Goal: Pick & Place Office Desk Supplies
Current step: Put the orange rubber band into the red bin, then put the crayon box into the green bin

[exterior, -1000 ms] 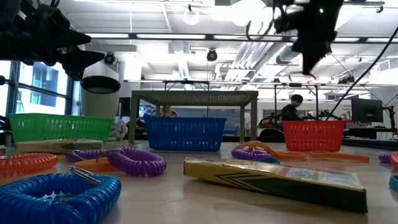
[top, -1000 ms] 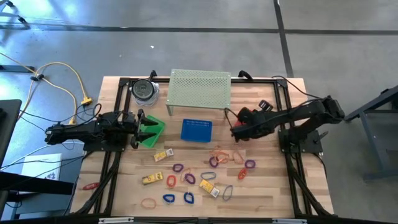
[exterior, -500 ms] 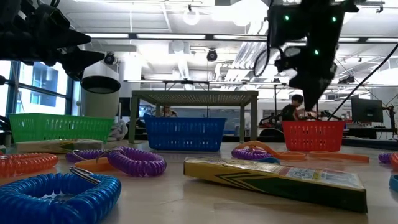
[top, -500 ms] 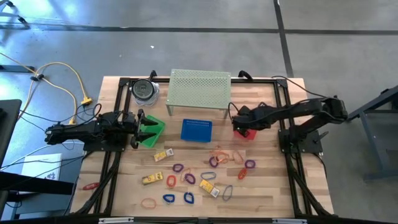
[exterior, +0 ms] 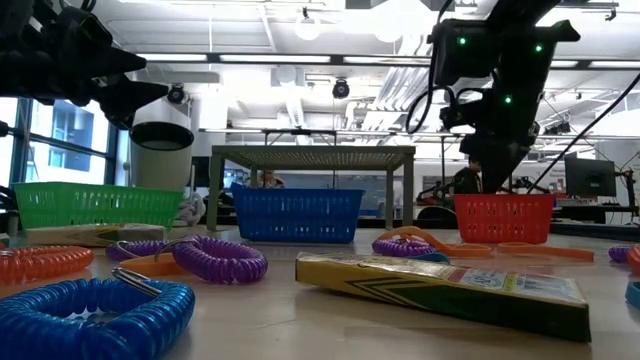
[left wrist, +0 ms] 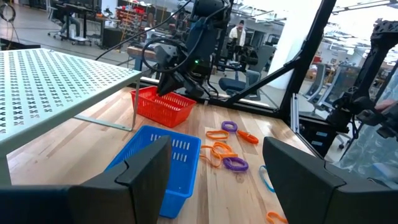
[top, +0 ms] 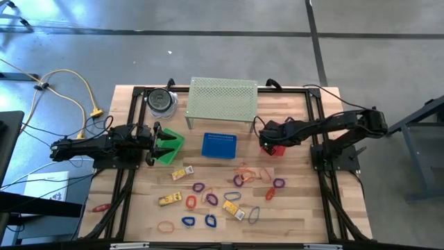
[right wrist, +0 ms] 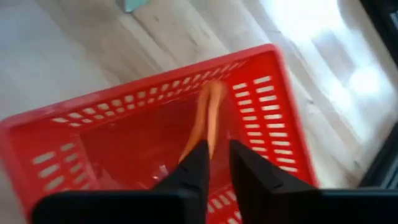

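Purple loops (top: 199, 187), blue loops (top: 188, 221), orange bands (top: 246, 171) and small yellow blocks (top: 168, 200) lie loose on the table's near half. My right gripper (top: 267, 142) points steeply down over the red basket (top: 277, 148), just opening at a thin orange band loop (right wrist: 210, 109) that reaches down into the basket. My left gripper (top: 154, 142) waits at the table's left by the green basket (top: 171, 144). It is level and open, with nothing between its fingers (left wrist: 149, 165). My right gripper has one end of the orange band loop (right wrist: 203, 142) between its two fingertips, which stand only a narrow gap apart. The fingers come from above, slanting down. The band hangs below them inside the red basket (right wrist: 267, 93), its far end near the basket's wall.
A blue basket (top: 219, 146) stands between the green and red ones. A perforated pale-green shelf (top: 223, 97) and a round container (top: 161, 101) stand at the table's far side. A black frame rail (top: 316, 111) runs round the table's edges.
My right gripper has sunk toward the red basket and tipped more steeply down, carrying the orange band with it. It now stands just above the basket, with the band reaching inside.
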Controlling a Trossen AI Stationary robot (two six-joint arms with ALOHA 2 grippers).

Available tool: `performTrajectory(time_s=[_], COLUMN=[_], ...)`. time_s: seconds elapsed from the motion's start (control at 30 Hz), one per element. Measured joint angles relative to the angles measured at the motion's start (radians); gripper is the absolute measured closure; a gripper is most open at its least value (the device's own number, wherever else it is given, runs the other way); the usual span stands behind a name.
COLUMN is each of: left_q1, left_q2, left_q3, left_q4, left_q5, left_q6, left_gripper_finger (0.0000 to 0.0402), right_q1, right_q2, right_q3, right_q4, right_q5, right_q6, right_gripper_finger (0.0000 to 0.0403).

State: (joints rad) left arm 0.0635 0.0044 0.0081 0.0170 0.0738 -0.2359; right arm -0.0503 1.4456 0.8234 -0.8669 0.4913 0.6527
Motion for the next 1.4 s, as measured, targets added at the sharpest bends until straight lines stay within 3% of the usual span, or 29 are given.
performTrajectory(time_s=[0.2,0.37,0.6,0.73,0.87,1.03,1.4], left_q1=[0.0,0.0,-0.005,-0.008,-0.056,-0.173,-0.456], left_q2=[0.0,0.0,0.0,0.0,0.042,0.208,0.778], left_q3=[0.0,0.0,0.0,0.016,0.06,0.123,0.389], left_q4=[0.0,0.0,0.092,0.231,0.239,0.322,0.338], left_q5=[0.0,0.0,0.002,0.002,0.003,-0.056,-0.355], left_q6=[0.0,-0.088,-0.092,-0.069,-0.013,0.062,0.177], left_gripper_finger=[0.0156,0.0156,0.0156,0.0156,0.0156,0.0156,0.0156], right_q1=[-0.003,0.017,0.112,0.196,0.293,0.395,0.57], right_q2=[-0.001,-0.012,-0.078,-0.143,-0.176,-0.181,-0.168], right_q3=[0.0,0.003,0.051,0.053,0.053,0.054,0.054], right_q4=[-0.003,-0.011,-0.063,-0.005,0.059,0.152,0.241], right_q5=[0.021,0.082,0.119,0.127,0.179,0.224,0.36], right_q6=[0.002,-0.029,0.032,0.063,0.087,0.086,0.11], right_gripper_finger=[0.0245,0.0199,0.0187,0.0191,0.0192,0.0192,0.0192])
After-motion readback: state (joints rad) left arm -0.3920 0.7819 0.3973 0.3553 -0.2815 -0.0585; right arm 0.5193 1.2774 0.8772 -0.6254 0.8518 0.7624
